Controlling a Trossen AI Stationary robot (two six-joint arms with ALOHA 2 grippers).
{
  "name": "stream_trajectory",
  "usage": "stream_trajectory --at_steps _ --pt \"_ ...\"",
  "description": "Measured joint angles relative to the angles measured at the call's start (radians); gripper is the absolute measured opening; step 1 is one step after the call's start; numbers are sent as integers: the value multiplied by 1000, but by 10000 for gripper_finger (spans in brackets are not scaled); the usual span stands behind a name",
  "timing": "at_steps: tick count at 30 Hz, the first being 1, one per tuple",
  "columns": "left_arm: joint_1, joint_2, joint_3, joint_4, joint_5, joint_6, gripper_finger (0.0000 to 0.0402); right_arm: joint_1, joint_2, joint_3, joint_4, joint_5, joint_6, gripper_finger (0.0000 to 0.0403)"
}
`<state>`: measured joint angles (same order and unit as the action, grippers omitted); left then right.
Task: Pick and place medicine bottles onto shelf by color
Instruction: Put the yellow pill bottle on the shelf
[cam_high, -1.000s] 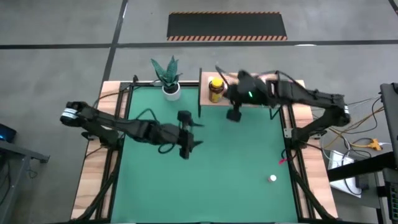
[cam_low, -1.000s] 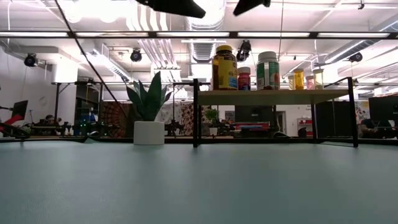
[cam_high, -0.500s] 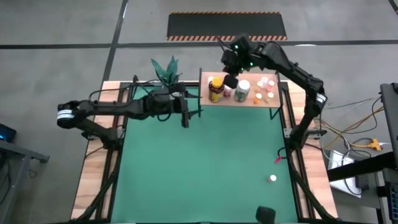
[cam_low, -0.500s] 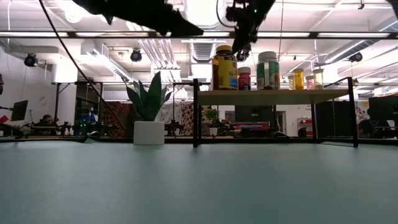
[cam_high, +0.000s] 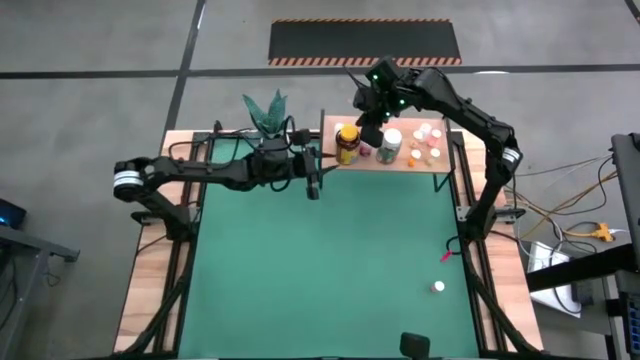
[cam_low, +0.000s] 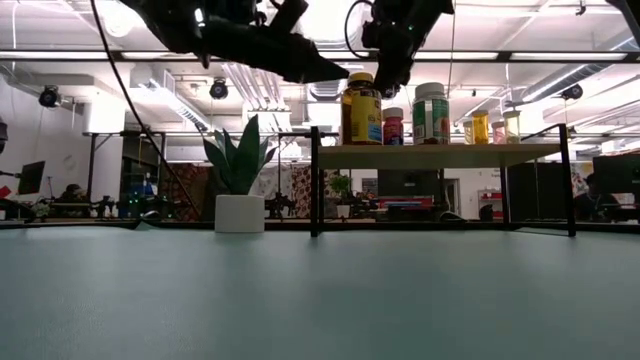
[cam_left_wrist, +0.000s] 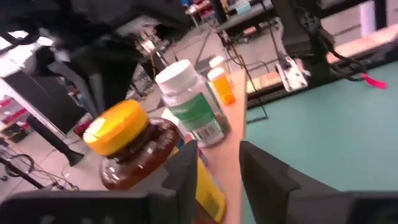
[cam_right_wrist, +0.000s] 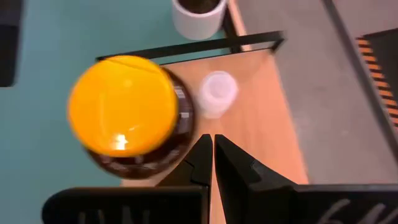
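Observation:
The shelf (cam_high: 442, 161) stands at the mat's far edge on black legs. On it are the amber bottle with the yellow cap (cam_high: 347, 141), a green-labelled bottle (cam_high: 391, 144) and several small medicine bottles (cam_high: 428, 140). My left gripper (cam_high: 313, 190) hovers open at the shelf's left end, level with the amber bottle (cam_left_wrist: 140, 152), with nothing between its fingers. My right gripper (cam_high: 371, 131) hangs shut above the shelf, between the amber bottle (cam_right_wrist: 124, 109) and a small white-capped bottle (cam_right_wrist: 217, 93). One white bottle (cam_high: 438, 287) rests on the mat at the near right.
A white pot with a green plant (cam_high: 272, 128) stands just left of the shelf, behind my left arm. A small red item (cam_high: 452, 258) lies by the mat's right edge. The green mat (cam_high: 330, 270) stretches out in front of the shelf.
My left gripper has gone from the mat's middle toward the far edge and to the shelf's left end, and its fingers have drawn closer together. My right gripper has moved from the shelf's near edge back and down over the bottles, still shut.

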<state>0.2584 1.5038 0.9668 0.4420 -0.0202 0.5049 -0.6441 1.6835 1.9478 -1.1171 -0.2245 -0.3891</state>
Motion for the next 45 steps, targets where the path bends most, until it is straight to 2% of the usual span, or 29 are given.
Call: stream_trajectory --at_steps 7,16,27,33,45 --pt "13 10 -6 39 -28 -1 68 11 -4 -49 -5 -71 -2 8" --pt "22 7 -8 40 -174 0 66 60 -12 -43 -16 -71 7 8" --pt "31 6 -9 38 -182 0 66 95 -17 -43 -42 -53 25 8" --pt "42 6 -9 39 -232 1 66 97 -19 -43 -55 -68 22 8" --pt "55 0 -15 39 -233 0 66 118 -24 -43 -59 -71 34 8"
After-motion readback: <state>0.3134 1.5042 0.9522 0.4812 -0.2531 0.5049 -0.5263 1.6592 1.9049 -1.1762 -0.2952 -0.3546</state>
